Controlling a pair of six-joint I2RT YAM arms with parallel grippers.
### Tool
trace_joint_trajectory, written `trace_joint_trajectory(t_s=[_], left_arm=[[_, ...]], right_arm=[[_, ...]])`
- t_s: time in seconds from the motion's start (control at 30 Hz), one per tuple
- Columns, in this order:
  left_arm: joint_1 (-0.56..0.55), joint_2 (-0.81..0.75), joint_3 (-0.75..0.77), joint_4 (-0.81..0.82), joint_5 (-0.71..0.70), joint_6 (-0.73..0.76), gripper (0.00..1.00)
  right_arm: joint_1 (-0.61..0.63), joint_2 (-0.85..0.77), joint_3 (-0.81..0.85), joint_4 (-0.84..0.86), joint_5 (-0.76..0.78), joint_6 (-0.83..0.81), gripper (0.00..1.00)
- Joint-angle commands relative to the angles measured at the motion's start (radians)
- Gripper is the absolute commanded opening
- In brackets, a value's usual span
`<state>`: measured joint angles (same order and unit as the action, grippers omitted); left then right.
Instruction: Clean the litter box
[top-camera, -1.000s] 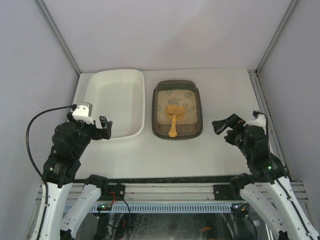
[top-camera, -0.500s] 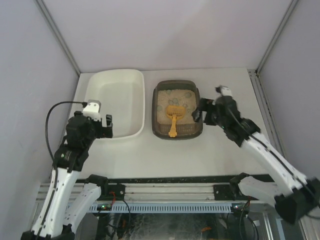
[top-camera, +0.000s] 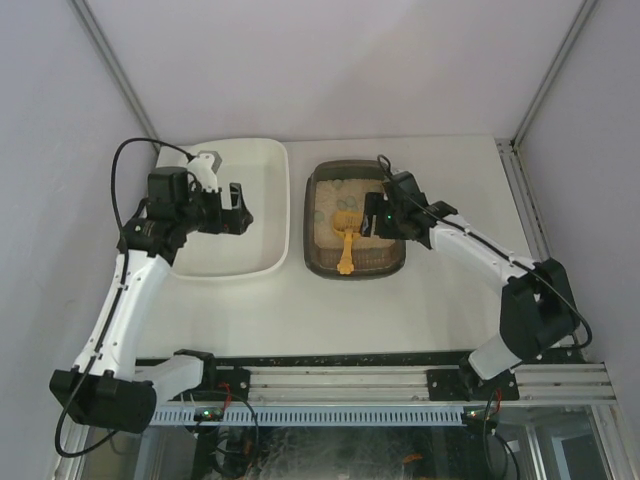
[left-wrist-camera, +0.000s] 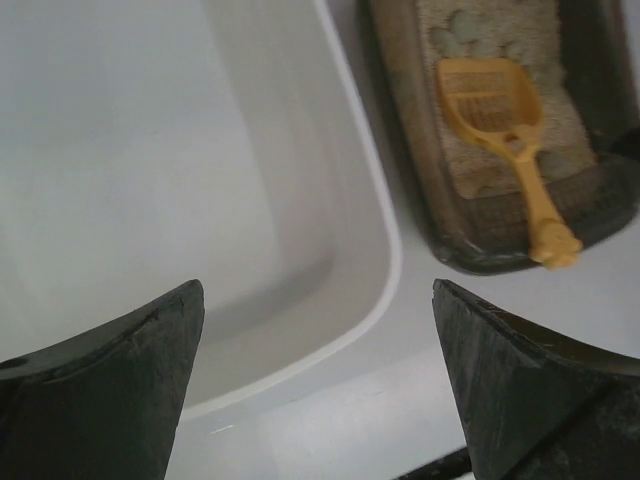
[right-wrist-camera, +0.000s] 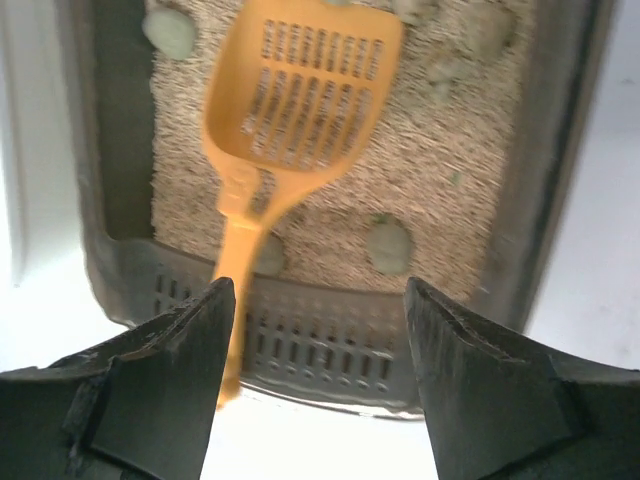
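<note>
Two claws, the left wide open, the right partly open, both empty.

- Litter box (top-camera: 380, 260) sits on the desk (top-camera: 450, 180) right of centre, just beside the white tub (top-camera: 250, 165), a narrow gap between them.
- Orange scoop (top-camera: 346, 235) lies in the box, slotted head on the litter, handle running back over the grated near lip with its end at the rim.
- Several grey-green clumps (right-wrist-camera: 388, 245) are scattered in the litter. None are on the scoop.
- Right claw (top-camera: 372, 215) hovers over the near right part of the box, pointing down at the scoop. In the wrist view the handle runs close under one finger and isn't centred in the gap.
- Left claw (top-camera: 240, 208) hangs over the tub, touching nothing.

Step, as I read it: the approach for picking up the scoop. No scooping done yet.

Next move needs:
- A small sideways shift of the right claw so the handle sits mid-gap.
- Fingers kept across the handle, not along it.
- A drop onto the neck or mid-handle, then close.

Watch-outs:
- The handle is thin and lies low on the lip, so a fingertip could hit the rim first and shove the box.
- An off-centre close could flick the scoop and spray litter.

The tub looks like the dump target, with the left arm on standby. That's my guess.
</note>
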<state>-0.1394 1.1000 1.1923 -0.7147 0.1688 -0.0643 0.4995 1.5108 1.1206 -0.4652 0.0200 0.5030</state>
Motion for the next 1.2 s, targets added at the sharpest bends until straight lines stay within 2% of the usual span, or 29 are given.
trace_joint_trajectory(t_s=[0.0,0.1,0.27,0.33,0.47,0.6,0.77,1.17], left_arm=[[0.004,0.048,0.105,-0.017,0.288,-0.115,1.00],[0.004,0.113,0.173,-0.055,0.407,-0.121,1.00],[0.004,0.206,0.236,-0.046,0.452,-0.163,1.00],[0.003,0.244,0.239,-0.019,0.453,-0.184,1.00],[0.003,0.337,0.287,0.012,0.467,-0.211,1.00],[0.003,0.435,0.355,0.008,0.515,-0.239,1.00],[0.004,0.497,0.392,0.044,0.547,-0.242,1.00],[0.003,0.547,0.444,0.069,0.556,-0.187,1.00]], right_arm=[[0.051,0.068,0.153,0.047,-0.003,0.063,0.70],[0.087,0.129,0.273,-0.037,0.034,0.064,0.71],[0.135,0.264,0.440,-0.157,0.087,0.035,0.70],[0.150,0.316,0.489,-0.218,0.109,0.036,0.67],[0.196,0.345,0.495,-0.285,0.259,-0.010,0.67],[0.225,0.293,0.451,-0.353,0.376,-0.008,0.67],[0.210,0.226,0.343,-0.306,0.341,0.017,0.67],[0.186,0.342,0.330,-0.166,0.143,0.072,0.67]])
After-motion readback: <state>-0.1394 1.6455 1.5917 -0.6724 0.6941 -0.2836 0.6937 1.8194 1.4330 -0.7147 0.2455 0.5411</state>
